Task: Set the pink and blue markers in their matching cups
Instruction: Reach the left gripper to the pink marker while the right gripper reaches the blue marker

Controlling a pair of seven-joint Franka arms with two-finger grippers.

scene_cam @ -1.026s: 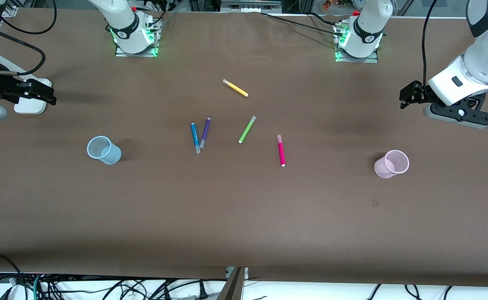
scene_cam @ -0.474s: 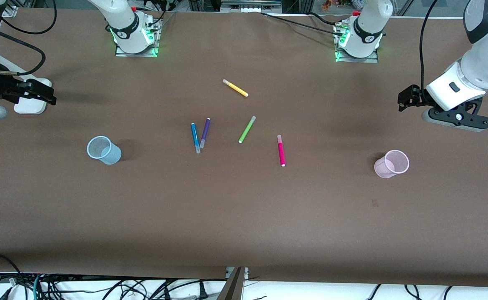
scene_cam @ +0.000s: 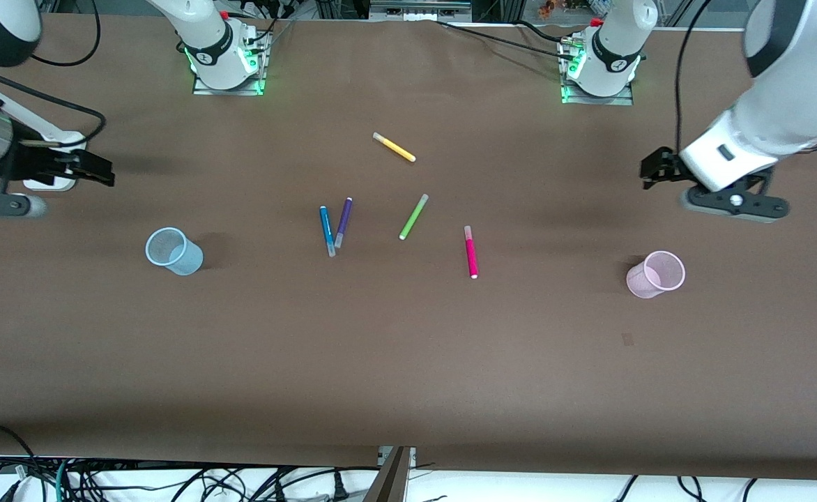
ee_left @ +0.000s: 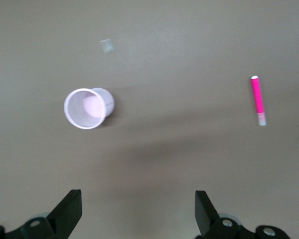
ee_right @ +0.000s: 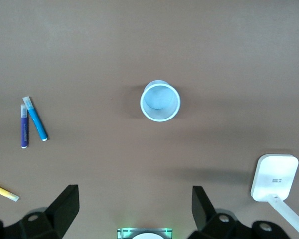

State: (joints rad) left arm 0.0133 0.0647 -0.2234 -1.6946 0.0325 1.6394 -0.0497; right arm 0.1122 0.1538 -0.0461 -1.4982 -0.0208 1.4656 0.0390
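Grippers first: the left gripper [scene_cam: 649, 172] hangs in the air with its fingers spread wide and nothing between them, over bare desk [scene_cam: 408, 362] at the left arm's end, and the right gripper [scene_cam: 102, 171] hangs likewise, wide apart and empty, over the right arm's end, just beside a white device [scene_cam: 49, 183] that lies on the desk there. Nothing stands between either gripper and the things on the desk. The pink cup [scene_cam: 655, 274] stands upright at the left arm's end, nearer to the front camera than the spot under the left gripper; the blue cup [scene_cam: 173, 251] stands upright at the right arm's end. In the middle of the desk, well apart from both grippers, lie five markers. The pink marker [scene_cam: 471, 252] lies alone, toward the pink cup. The blue marker [scene_cam: 327, 231] lies touching the purple marker [scene_cam: 343, 222] at their pale ends, the two forming a narrow V. A lime-green marker [scene_cam: 413, 217] lies between that pair and the pink one, and a yellow marker [scene_cam: 394, 147] lies farther from the front camera, toward the bases.
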